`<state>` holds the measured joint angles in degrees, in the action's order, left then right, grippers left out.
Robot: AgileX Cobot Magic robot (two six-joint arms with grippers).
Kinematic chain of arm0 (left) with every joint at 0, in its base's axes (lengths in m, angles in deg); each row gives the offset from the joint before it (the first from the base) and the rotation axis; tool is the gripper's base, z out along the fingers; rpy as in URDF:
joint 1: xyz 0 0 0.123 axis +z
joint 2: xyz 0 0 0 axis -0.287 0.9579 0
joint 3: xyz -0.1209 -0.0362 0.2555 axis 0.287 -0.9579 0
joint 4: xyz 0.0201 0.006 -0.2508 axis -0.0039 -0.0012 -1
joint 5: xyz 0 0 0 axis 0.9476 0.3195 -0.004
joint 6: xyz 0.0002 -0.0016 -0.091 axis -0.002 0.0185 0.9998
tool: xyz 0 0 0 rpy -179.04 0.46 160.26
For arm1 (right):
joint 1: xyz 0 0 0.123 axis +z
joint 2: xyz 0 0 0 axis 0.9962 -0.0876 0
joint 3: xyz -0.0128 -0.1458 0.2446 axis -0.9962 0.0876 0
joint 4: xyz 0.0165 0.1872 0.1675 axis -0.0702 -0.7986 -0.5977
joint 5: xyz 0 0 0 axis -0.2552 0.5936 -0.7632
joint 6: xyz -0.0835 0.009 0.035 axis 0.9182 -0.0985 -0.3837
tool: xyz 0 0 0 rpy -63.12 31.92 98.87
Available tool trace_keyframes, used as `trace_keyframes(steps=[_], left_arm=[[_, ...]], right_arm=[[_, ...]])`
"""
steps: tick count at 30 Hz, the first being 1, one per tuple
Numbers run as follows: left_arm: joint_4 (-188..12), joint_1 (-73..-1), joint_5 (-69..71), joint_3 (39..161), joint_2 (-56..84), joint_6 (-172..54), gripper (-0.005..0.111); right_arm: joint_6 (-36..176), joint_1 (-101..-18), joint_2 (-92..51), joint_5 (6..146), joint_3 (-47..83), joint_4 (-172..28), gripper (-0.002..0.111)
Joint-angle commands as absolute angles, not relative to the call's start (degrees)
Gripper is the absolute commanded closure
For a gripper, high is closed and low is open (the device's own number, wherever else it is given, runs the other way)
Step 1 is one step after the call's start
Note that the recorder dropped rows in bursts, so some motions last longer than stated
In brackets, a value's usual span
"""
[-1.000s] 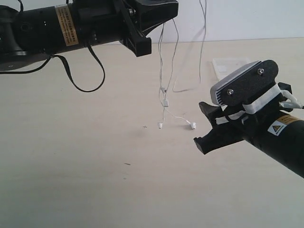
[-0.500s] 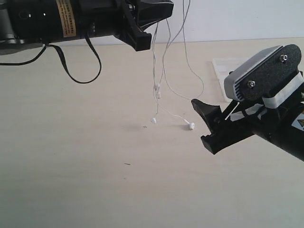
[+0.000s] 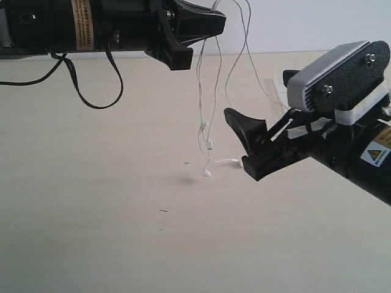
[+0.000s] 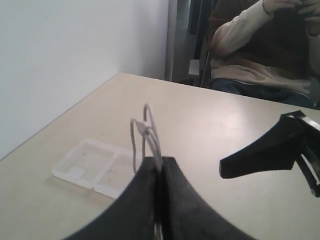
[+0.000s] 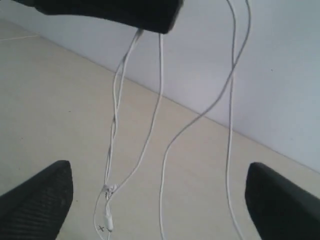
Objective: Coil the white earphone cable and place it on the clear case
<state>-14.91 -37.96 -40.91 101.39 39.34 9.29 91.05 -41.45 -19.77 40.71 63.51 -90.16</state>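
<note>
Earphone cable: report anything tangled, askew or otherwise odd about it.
The white earphone cable is not coiled: it hangs in long loose loops from the shut left hand, strands crossing, earbuds dangling just above the table. The open right hand holds none of it. The clear case lies apart from it.

The white earphone cable (image 3: pixel 200 91) is hung from the left gripper (image 3: pixel 211 21) over the table (image 3: pixel 91 183), left of the right gripper (image 3: pixel 238 141); the clear case (image 4: pixel 95 167) is laid farther back.
</note>
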Motion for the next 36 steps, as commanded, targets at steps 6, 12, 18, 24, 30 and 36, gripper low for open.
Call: trace_keyframes(steps=[6,12,18,24,30,36], left_arm=[[-12.0,-37.9,-41.3,101.9,38.4,12.3,0.107],[-12.2,-37.9,-41.4,101.9,38.4,12.5,0.107],[-13.8,-37.9,-41.1,101.9,38.4,12.4,0.107],[-16.3,-37.9,-41.4,101.9,38.4,12.9,0.107],[-16.0,-37.9,-42.4,101.9,38.4,14.0,0.107],[-13.7,-37.9,-42.4,101.9,38.4,14.6,0.107]], right_arm=[[88.0,-41.6,-28.3,36.9,58.6,-90.2,0.003],[77.0,-41.6,-29.5,34.9,58.6,-98.2,0.003],[76.5,-41.6,-29.7,35.6,57.9,-88.8,0.003],[78.4,-41.6,-34.3,35.4,54.3,-88.8,0.003],[81.7,-41.6,-38.5,35.3,51.8,-90.3,0.003],[82.5,-41.6,-38.7,33.9,51.8,-90.4,0.003]])
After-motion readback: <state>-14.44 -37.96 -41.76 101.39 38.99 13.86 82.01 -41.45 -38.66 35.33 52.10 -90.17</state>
